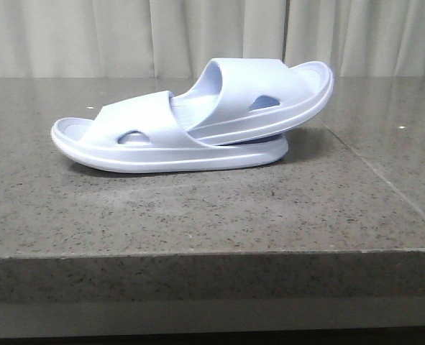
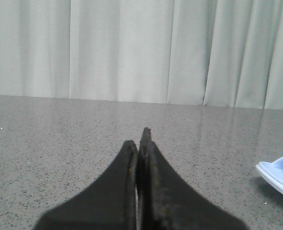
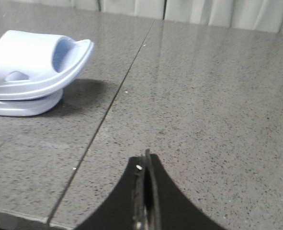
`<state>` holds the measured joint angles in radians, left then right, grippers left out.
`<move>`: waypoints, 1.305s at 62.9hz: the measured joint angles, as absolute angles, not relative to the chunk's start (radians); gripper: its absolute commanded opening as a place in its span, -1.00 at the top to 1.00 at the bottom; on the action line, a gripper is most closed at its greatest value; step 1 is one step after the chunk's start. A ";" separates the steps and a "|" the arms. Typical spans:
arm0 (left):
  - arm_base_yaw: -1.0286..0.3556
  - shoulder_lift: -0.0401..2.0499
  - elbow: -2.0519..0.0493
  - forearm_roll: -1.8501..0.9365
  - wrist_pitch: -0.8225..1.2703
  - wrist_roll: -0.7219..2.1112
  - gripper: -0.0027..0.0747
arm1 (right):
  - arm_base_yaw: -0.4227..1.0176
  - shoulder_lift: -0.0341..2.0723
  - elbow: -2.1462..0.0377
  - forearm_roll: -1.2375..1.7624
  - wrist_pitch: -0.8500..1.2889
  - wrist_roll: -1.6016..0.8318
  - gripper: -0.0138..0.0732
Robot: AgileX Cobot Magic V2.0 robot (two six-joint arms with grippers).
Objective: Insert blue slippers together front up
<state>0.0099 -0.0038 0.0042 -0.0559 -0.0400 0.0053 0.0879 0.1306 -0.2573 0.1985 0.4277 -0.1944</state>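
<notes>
Two blue slippers lie nested on the grey stone table [image 1: 198,208]. The lower slipper [image 1: 140,140] rests flat with one end pointing left. The upper slipper [image 1: 262,97] is pushed under the lower one's strap and tilts up to the right. The right wrist view shows the pair [image 3: 33,67] off to one side of my right gripper [image 3: 145,160], which is shut and holds nothing. My left gripper [image 2: 140,141] is shut and holds nothing, with one slipper's tip [image 2: 280,175] at the frame edge. Neither gripper appears in the front view.
Pale curtains [image 1: 198,36] hang behind the table. A seam [image 3: 107,110] runs across the stone top to the right of the slippers. The table's front edge [image 1: 212,251] lies in front of the slippers.
</notes>
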 measured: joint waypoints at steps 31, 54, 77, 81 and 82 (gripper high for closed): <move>0.010 -0.004 0.004 -0.056 -0.038 0.005 0.98 | 0.084 -0.010 0.025 0.198 0.126 -0.194 0.84; 0.010 -0.004 0.004 -0.056 -0.038 0.005 0.98 | 0.084 -0.011 0.025 0.198 0.119 -0.194 0.84; 0.010 -0.004 0.004 -0.056 -0.038 0.005 0.98 | 0.044 -0.011 0.025 0.112 0.047 -0.062 0.84; 0.010 -0.004 0.004 -0.056 -0.038 0.005 0.98 | 0.039 -0.011 0.025 0.102 0.045 -0.053 0.84; 0.010 -0.004 0.004 -0.056 -0.038 0.005 0.98 | 0.039 -0.011 0.025 0.100 0.045 -0.053 0.84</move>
<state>0.0099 -0.0038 0.0042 -0.0559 -0.0382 0.0053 0.0394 -0.0113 0.0255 0.1000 0.0448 -0.0525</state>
